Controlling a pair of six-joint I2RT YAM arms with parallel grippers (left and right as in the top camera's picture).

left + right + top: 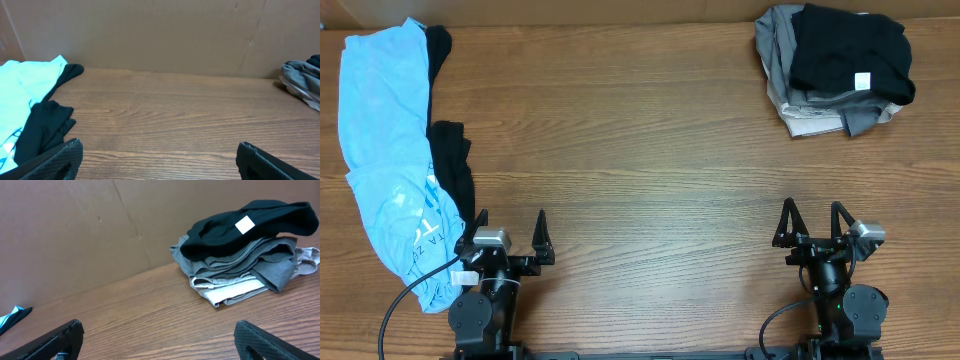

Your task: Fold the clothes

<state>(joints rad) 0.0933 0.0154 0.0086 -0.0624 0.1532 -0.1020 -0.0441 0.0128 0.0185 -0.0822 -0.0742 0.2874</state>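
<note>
Overhead, a brown wood-grain desk [650,150] fills the view, and both wrist views show a plain brown cardboard wall [160,35] rising along its far edge. At 9 o'clock a crumpled light blue T-shirt with white lettering [385,150] lies unfolded in a long heap, with a rumpled black garment [450,170] touching its inner side. At 1 o'clock sits a stack of folded clothes [835,70], a black piece with a small white tag on top and grey and white layers beneath. The left fingers [543,240], at 7 o'clock, are spread wide and hold nothing, just beside the blue shirt's lower end. The right fingers [785,225], at 5 o'clock, are likewise spread, well apart from the stack
</note>
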